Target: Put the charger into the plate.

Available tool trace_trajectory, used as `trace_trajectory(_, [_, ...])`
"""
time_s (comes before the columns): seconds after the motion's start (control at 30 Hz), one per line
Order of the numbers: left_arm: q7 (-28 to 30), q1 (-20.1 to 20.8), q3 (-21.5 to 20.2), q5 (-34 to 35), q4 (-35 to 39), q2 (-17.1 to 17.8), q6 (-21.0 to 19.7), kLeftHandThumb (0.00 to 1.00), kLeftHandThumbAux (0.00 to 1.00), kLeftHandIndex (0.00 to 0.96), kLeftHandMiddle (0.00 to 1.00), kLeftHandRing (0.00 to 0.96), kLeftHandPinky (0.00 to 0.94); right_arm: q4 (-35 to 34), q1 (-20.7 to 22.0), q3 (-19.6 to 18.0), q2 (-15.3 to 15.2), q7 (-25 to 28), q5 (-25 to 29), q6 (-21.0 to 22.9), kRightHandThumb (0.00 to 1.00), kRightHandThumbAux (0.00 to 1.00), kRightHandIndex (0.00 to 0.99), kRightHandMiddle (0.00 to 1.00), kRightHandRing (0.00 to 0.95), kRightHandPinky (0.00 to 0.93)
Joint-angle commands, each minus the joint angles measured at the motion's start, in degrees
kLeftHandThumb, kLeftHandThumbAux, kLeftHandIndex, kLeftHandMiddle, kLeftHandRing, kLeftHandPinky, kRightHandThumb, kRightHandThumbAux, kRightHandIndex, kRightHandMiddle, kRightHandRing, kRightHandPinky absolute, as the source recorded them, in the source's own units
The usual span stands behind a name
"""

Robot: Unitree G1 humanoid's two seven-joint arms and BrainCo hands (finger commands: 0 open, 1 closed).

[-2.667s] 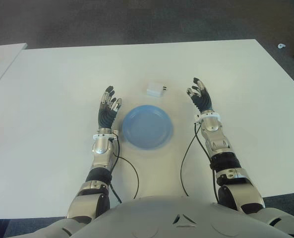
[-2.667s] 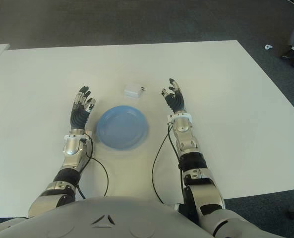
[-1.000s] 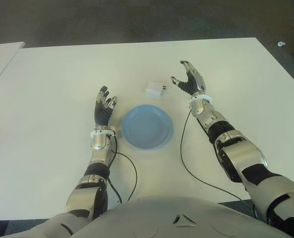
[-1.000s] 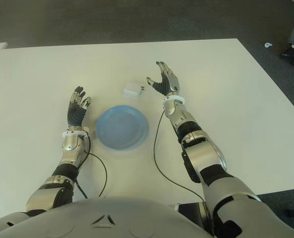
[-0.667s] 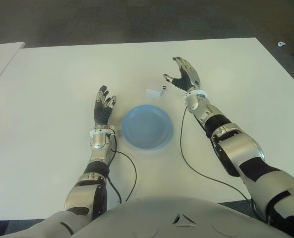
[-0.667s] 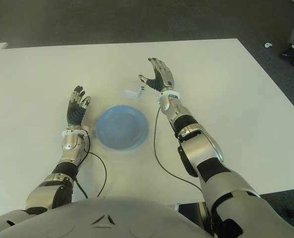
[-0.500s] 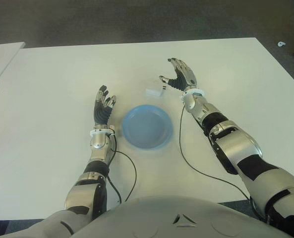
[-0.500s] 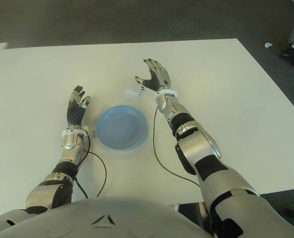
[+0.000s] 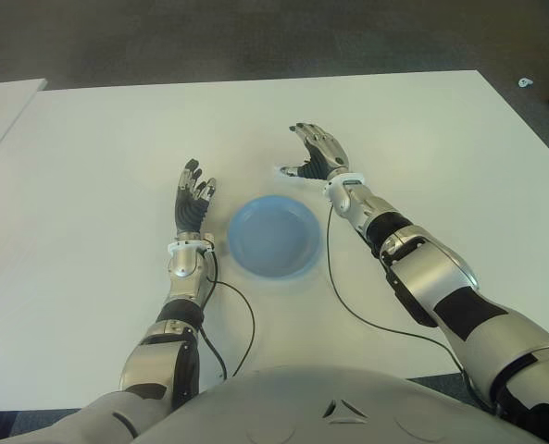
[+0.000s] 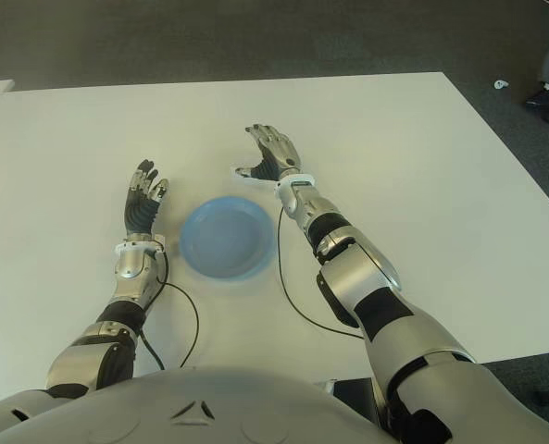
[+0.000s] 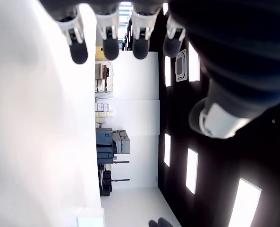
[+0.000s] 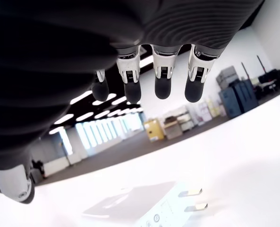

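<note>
The right hand hovered with fingers spread over the white charger, which lay on the white table just beyond the blue plate. The left hand showed left of the plate, fingers loose and empty. A black cable trailed across the table near the plate; the charger's small markings were too blurred to read.

Even, diffuse overhead light fills the eye views; the white table is bright, with only faint soft shadows under the arms. In the wrist views the fingers are clear, with dark tips and pale joints, and the table beyond them glares to near pure white.
</note>
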State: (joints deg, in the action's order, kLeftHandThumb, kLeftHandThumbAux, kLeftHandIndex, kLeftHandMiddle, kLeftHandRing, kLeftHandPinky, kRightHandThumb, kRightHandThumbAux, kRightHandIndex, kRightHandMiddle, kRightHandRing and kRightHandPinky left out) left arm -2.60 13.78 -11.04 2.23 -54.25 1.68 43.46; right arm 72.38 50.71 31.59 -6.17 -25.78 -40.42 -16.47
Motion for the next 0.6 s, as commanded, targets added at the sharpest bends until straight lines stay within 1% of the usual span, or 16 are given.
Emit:
trace_trajectory(0.03, [1.2,-7.44,-0.96,1.37,-7.8,-1.32,-1.32,0.056,0.584,0.0,0.07,0.084,0.128,1.16,1.68,2.35,0.62,3.12,-1.86,-1.68,0.021,0.611,0.0,0.0,0.0,0.0])
trace_trajectory(0.2, [1.69,-7.32,-1.11,1.58,-7.97,-1.43,-1.36,0.059,0.58,0.0,0.073,0.087,0.129,1.65,2.2,3.41,0.69,5.28,-2.4,-1.88,0.003,0.633,0.0,0.0,0.0,0.0])
trace_trajectory(0.37, [1.95,-7.16,-1.37,1.72,-8.1,-1.48,-1.67,0.064,0.582,0.0,0.076,0.091,0.134,2.0,2.43,3.92,0.79,7.35,-2.31,-2.19,0.0,0.682,0.0,0.0,0.0,0.0])
trace_trajectory(0.5, [2.03,-7.11,-1.5,1.72,-8.18,-1.49,-1.73,0.066,0.581,0.0,0.076,0.09,0.132,2.3,2.24,3.9,0.9,8.82,-2.02,-2.73,0.0,0.72,0.0,0.0,0.0,0.0])
trace_trajectory(0.6, [2.17,-7.34,-1.52,1.63,-7.96,-1.54,-1.68,0.067,0.582,0.0,0.073,0.088,0.13,2.61,1.74,3.2,0.88,11.02,-1.08,-3.6,0.0,0.756,0.0,0.0,0.0,0.0])
